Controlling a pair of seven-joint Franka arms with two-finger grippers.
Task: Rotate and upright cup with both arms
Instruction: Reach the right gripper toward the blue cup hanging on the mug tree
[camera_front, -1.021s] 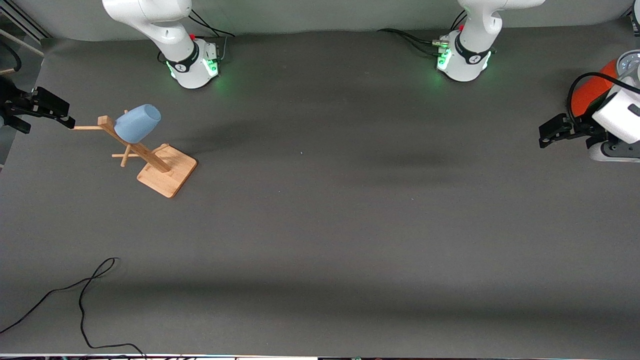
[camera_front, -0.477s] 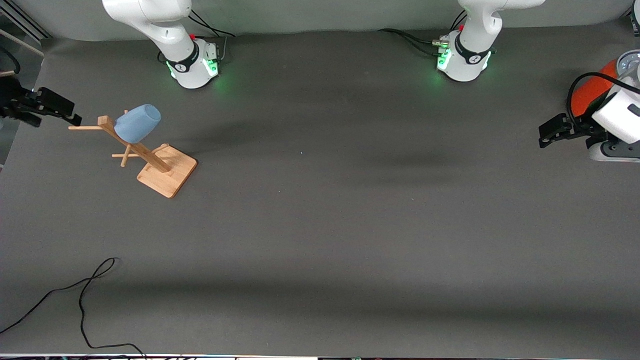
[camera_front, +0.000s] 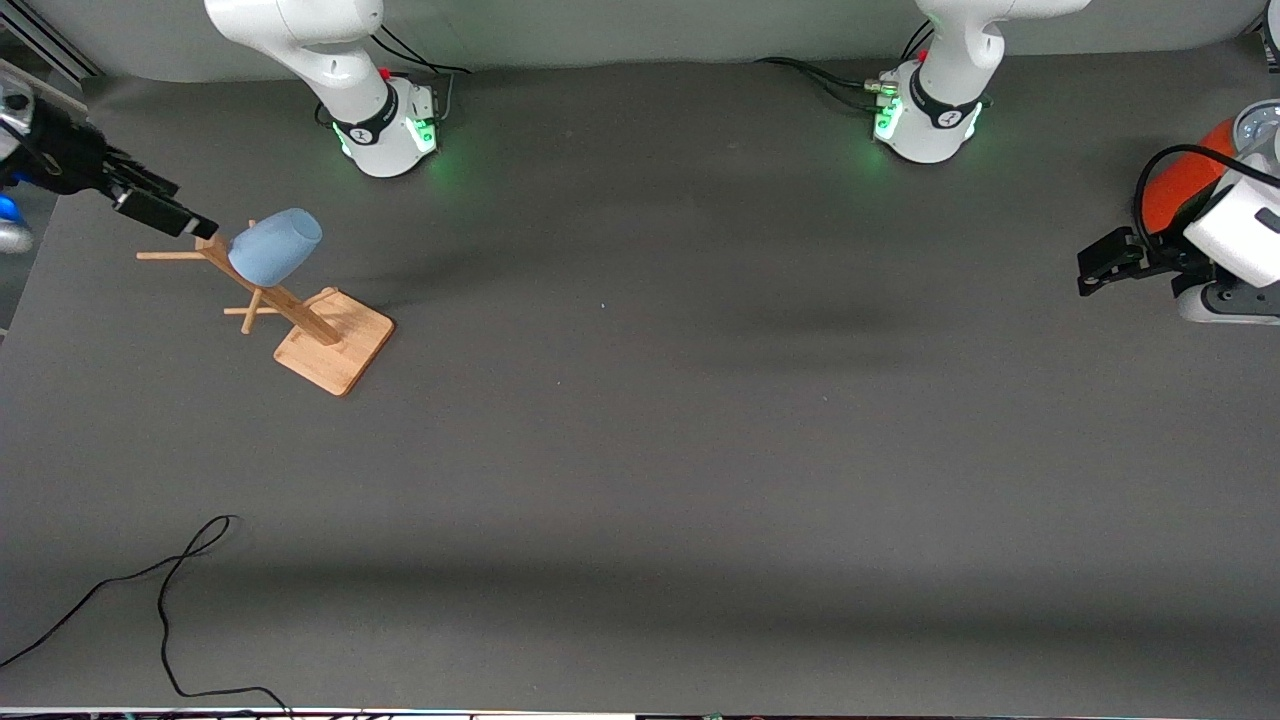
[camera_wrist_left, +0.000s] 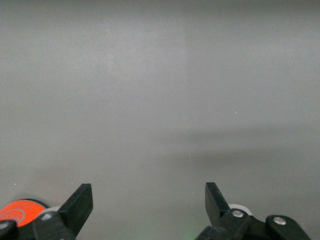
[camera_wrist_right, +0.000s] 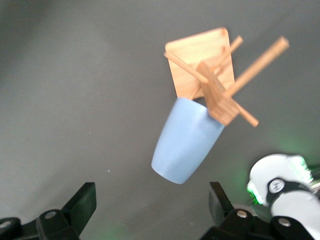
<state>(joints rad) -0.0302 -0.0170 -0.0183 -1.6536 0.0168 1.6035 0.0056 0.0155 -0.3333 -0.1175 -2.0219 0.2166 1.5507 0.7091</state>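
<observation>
The light-blue cup (camera_front: 275, 246) hangs tilted, mouth down, on a peg of a wooden rack (camera_front: 335, 342) toward the right arm's end of the table. My right gripper (camera_front: 192, 223) is open and hovers just beside the rack's top, close to the cup but apart from it. The right wrist view looks down on the cup (camera_wrist_right: 187, 142) and rack (camera_wrist_right: 200, 60), with the right gripper (camera_wrist_right: 150, 194) holding nothing. My left gripper (camera_front: 1092, 270) waits open over the left arm's end of the table. The left wrist view has only bare mat between the left gripper's (camera_wrist_left: 148, 194) fingers.
An orange-red part of the left arm with a grey top sits by the left gripper, and its top also appears in the left wrist view (camera_wrist_left: 17, 212). A black cable (camera_front: 170, 600) lies on the mat near the front camera. The arm bases (camera_front: 385, 130) glow green.
The right gripper has swung in from the table's edge toward the rack's top and the cup, turning as it came. The left arm and the cup have not moved.
</observation>
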